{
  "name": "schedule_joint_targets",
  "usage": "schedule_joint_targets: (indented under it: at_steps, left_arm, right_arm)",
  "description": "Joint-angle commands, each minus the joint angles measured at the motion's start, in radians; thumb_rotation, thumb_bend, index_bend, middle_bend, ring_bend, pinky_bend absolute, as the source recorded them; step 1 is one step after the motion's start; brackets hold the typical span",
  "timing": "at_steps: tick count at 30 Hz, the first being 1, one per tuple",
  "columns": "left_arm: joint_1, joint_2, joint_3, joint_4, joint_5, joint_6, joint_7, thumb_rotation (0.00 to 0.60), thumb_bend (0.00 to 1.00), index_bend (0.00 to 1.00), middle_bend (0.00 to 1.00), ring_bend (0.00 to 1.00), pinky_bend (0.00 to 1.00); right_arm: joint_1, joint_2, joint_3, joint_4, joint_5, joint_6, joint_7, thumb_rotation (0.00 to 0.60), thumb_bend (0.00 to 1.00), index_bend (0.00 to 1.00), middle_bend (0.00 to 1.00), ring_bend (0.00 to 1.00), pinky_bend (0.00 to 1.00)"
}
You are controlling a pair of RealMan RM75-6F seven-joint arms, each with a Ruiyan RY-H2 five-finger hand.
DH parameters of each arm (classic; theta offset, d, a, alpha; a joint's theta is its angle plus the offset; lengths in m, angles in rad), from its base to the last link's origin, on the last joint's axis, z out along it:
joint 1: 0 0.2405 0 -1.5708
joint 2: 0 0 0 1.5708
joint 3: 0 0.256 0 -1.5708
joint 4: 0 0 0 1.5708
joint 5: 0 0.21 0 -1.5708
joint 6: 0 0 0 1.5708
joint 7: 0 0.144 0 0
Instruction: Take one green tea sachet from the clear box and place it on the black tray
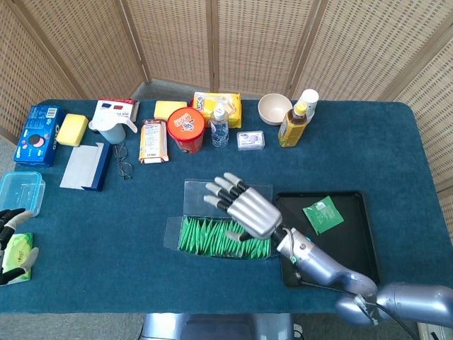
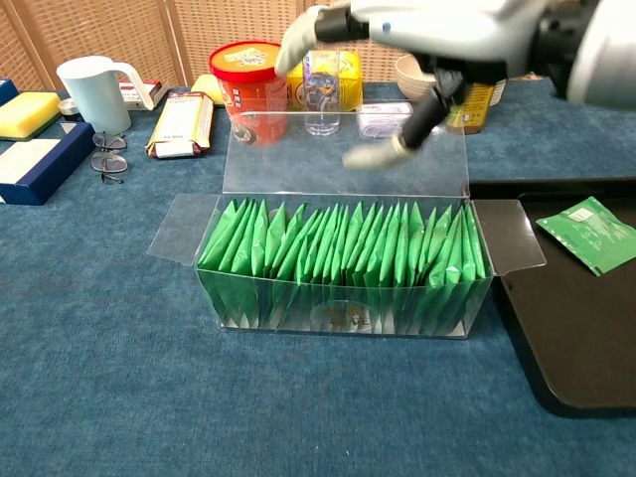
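Head view: your right hand (image 1: 246, 207) hovers spread and empty over the clear box (image 1: 221, 236), right above the sachet row (image 1: 219, 239), which runs left-right. One green tea sachet (image 1: 323, 214) already lies on the black tray (image 1: 354, 244). Your left hand (image 1: 8, 228) is well apart at the table edge; whether it grips anything I cannot tell.

Chest view: your fingers (image 2: 373, 155) hang above the row's back, sachets upright below.

Clear box (image 2: 343, 298) at frame centre stands open, lid tilted back, packed with upright green tea sachets (image 2: 338, 253). One sachet (image 1: 323, 214) lies flat on the black tray (image 1: 357, 248), lower right.
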Motion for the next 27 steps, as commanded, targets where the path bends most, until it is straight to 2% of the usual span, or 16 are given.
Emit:
schedule_joint_targets:
  at_steps: [1,9,27]
  left_arm:
    - [0.001,0.002,0.001,-0.003,0.001,0.001,0.003,0.6,0.3,0.18,0.18,0.13,0.25]
    - [0.002,0.005,0.002,-0.011,0.001,0.001,0.011,0.6,0.3,0.18,0.18,0.13,0.25]
    - [-0.001,0.0,0.002,-0.002,-0.013,-0.013,0.005,0.6,0.3,0.19,0.18,0.13,0.25]
  right_arm:
    - [-0.015,0.014,-0.053,0.025,-0.107,-0.012,0.047,0.465,0.26,0.17,0.09,0.05,0.03]
    - [-0.011,-0.024,-0.077,0.098,-0.172,-0.036,0.008,0.469,0.22,0.17,0.1,0.05,0.03]
    - [-0.005,-0.098,-0.079,0.217,-0.205,-0.066,-0.013,0.484,0.21,0.21,0.11,0.05,0.03]
